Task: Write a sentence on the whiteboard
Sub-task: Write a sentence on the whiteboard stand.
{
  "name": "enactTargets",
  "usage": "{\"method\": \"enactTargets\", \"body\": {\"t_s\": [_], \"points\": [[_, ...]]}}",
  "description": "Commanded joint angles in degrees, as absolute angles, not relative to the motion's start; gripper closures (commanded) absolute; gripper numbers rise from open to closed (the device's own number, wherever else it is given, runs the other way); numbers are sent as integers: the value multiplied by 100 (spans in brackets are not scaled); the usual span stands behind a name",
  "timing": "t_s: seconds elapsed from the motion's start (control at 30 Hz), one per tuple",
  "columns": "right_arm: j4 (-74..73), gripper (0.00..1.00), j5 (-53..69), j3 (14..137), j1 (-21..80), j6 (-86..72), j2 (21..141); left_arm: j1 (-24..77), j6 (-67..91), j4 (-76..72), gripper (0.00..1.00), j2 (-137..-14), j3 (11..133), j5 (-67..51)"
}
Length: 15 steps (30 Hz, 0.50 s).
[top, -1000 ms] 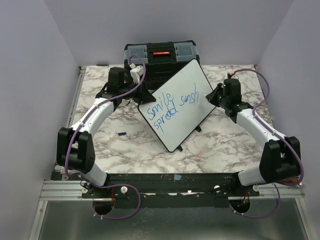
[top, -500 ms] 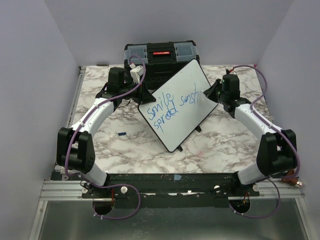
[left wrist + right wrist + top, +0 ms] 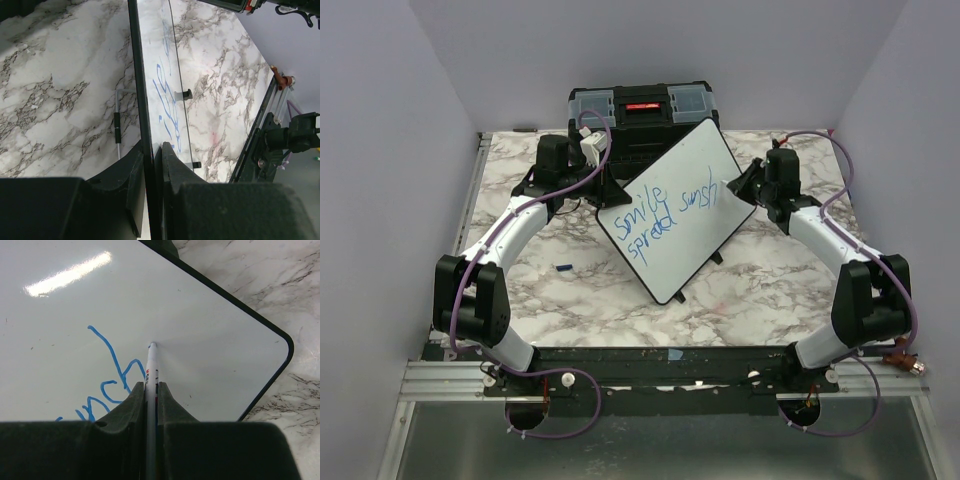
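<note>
Marker [image 3: 150, 365] tip touches whiteboard [image 3: 210, 330], propped tilted on worktop [image 3: 570, 290], after "sunsh" of sentence [image 3: 665, 215]. Right hand [image 3: 150, 387] pinches marker; left hand [image 3: 151, 150] clamps board edge. Press lightly and evenly on your next stroke.

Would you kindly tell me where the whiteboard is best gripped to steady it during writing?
Grip the whiteboard by its thin rim on the left, coming edge-on from that side with one finger on each face. It is propped at a slant, so the rim there is free and well away from the marker. The left gripper holds it just so.
</note>
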<state>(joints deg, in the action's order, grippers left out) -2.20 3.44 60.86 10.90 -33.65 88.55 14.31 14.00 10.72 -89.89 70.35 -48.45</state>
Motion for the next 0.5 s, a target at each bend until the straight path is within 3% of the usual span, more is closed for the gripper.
{"method": "enactTargets", "body": {"t_s": [0.0, 0.47], "points": [[-237, 99, 593, 5812, 1094, -3375, 8821, 1483, 879, 642, 100, -8773, 7110, -4774], [-621, 99, 589, 5353, 1098, -3227, 7983, 1484, 910, 614, 100, -8780, 7101, -4795]]}}
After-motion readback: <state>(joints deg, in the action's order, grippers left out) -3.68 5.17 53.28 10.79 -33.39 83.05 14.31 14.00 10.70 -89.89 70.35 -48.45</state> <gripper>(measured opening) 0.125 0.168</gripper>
